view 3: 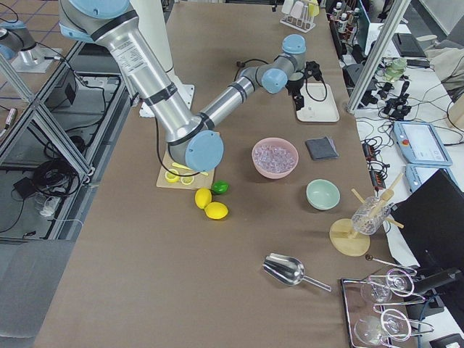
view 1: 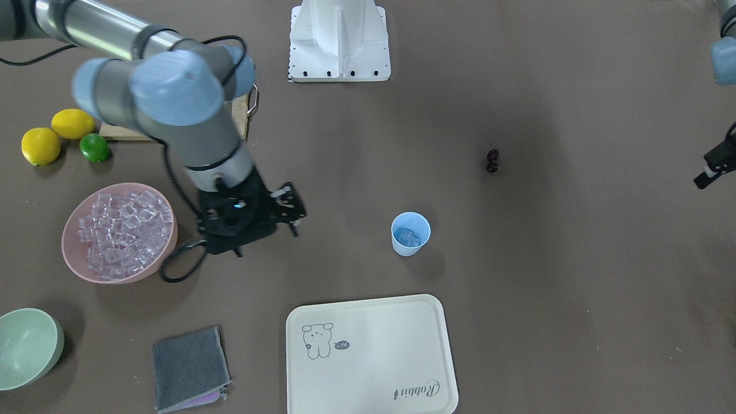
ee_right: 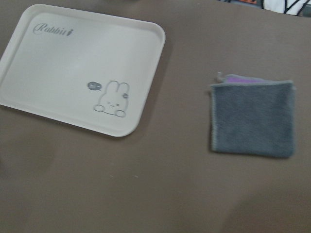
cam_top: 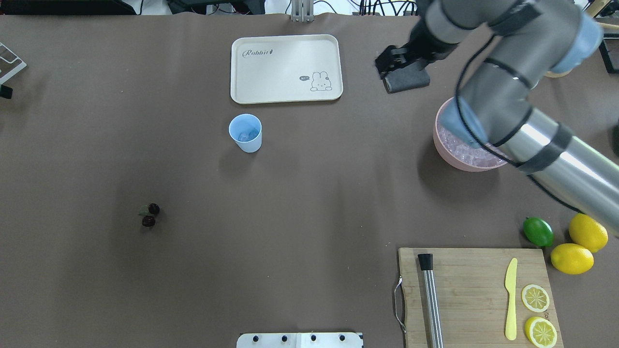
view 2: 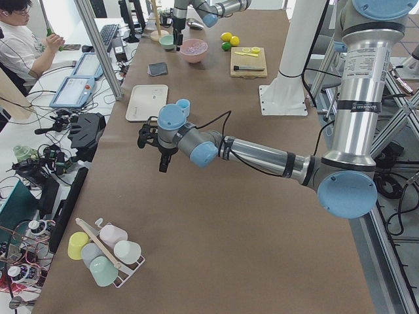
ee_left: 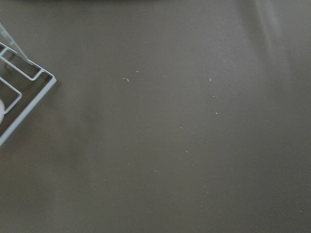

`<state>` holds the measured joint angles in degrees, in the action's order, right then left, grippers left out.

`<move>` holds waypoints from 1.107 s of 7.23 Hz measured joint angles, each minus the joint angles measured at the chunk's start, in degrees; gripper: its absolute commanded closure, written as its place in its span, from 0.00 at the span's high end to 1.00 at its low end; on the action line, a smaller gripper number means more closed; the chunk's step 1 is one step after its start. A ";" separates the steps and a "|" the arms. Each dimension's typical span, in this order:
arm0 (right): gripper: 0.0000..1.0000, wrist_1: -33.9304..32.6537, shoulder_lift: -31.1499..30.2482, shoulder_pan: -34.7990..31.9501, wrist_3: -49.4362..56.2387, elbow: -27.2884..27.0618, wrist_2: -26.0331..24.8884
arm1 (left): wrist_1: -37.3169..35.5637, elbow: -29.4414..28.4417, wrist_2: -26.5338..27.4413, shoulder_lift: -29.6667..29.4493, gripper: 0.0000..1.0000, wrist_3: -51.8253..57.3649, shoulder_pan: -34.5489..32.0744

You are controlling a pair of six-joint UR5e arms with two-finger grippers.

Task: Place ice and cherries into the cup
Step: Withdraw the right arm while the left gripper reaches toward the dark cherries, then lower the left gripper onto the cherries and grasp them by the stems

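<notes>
The light-blue cup (view 1: 410, 233) stands upright mid-table with a few ice cubes (view 1: 409, 236) inside. Many more ice cubes (view 1: 123, 230) fill the pink bowl (view 1: 72, 261). The dark cherries (view 1: 493, 161) lie on the bare table, apart from the cup; the overhead view shows them too (cam_top: 150, 215). My right gripper (view 1: 294, 211) hangs between the pink bowl and the cup, looks open and holds nothing I can see. My left gripper (view 1: 704, 177) is at the table's far end, cut by the view's edge; it is open.
A cream rabbit tray (view 1: 374, 356) and a folded grey cloth (view 1: 190, 368) lie beyond the cup. A pale green bowl (view 1: 29, 348), two lemons and a lime (view 1: 94, 148) sit near the pink bowl. A cutting board (cam_top: 474, 290) holds a knife and lemon slices.
</notes>
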<state>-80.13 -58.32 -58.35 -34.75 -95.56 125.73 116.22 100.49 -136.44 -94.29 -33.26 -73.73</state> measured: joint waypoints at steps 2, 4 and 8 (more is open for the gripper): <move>0.98 0.23 -17.18 -12.35 14.20 -6.11 8.48 | 0.05 4.57 6.55 -1.42 0.97 -7.06 9.53; 0.98 0.13 -30.88 -22.32 29.61 -6.63 12.05 | -0.24 5.47 11.34 -5.57 0.97 -11.92 18.46; 0.98 -0.67 -40.10 -30.40 41.37 -5.12 12.79 | -0.40 7.20 20.04 -7.35 0.97 -16.48 29.28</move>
<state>-80.80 -98.42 -88.75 6.61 -100.68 138.52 115.82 107.70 -116.40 -101.64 -49.74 -44.45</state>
